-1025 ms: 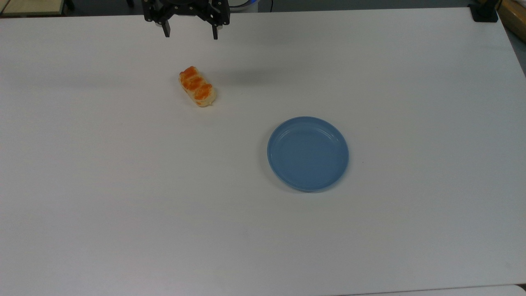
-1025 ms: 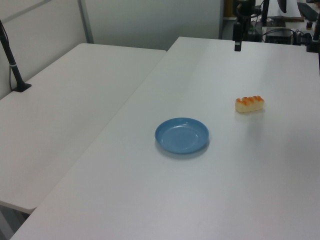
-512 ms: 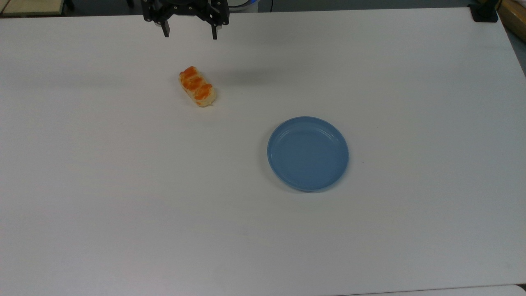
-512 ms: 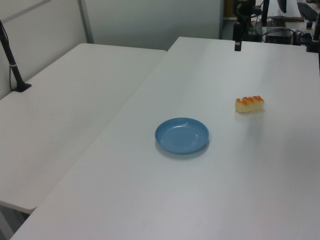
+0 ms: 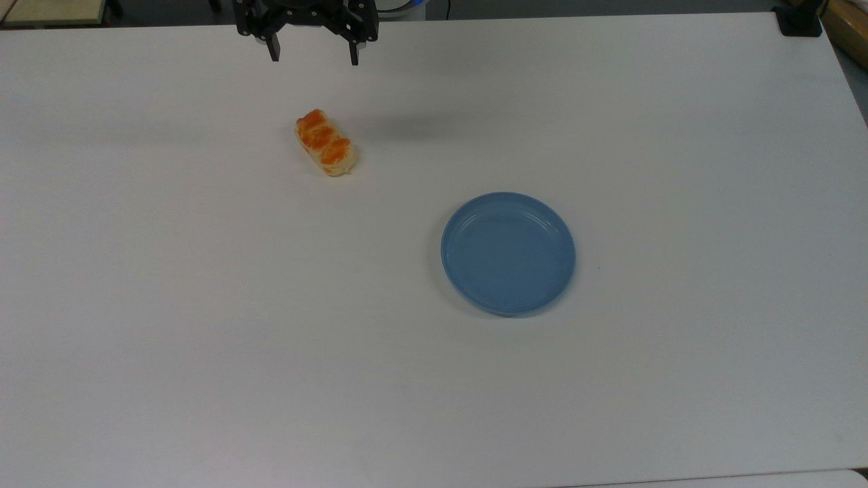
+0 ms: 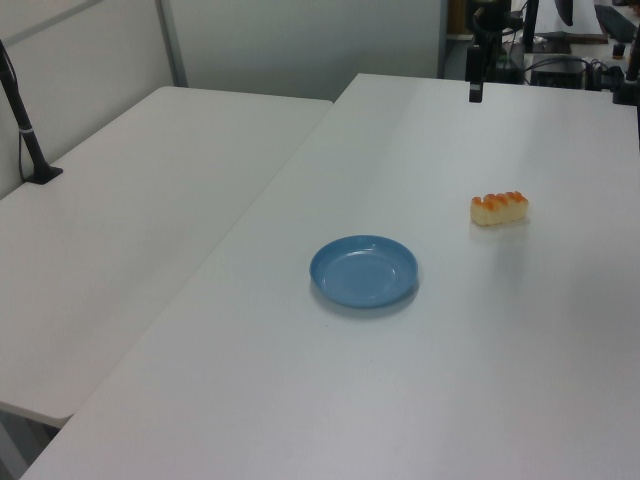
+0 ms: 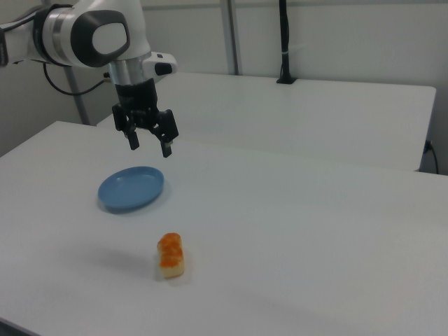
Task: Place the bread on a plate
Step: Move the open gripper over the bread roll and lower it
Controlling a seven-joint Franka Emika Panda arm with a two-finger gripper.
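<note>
The bread [image 5: 325, 143] lies on the white table, a pale roll with orange glazed bumps, also visible as the bread [image 6: 499, 208] and the bread [image 7: 171, 256]. The blue plate [image 5: 508, 252] sits apart from it, bare inside, seen too as the plate [image 6: 364, 271] and the plate [image 7: 131, 187]. My gripper [image 5: 314, 59] hangs open at the top view's upper edge, well above the table and beyond the bread. In the right view the gripper [image 7: 150, 148] hovers high with nothing between its fingers. The gripper [image 6: 475, 93] is a dark bar in the left view.
A second white table [image 6: 120, 230] adjoins on the left view's left, with a black post [image 6: 25, 130] clamped to it. A black clamp [image 5: 799, 20] sits at the top view's upper right corner. Wide bare tabletop surrounds bread and plate.
</note>
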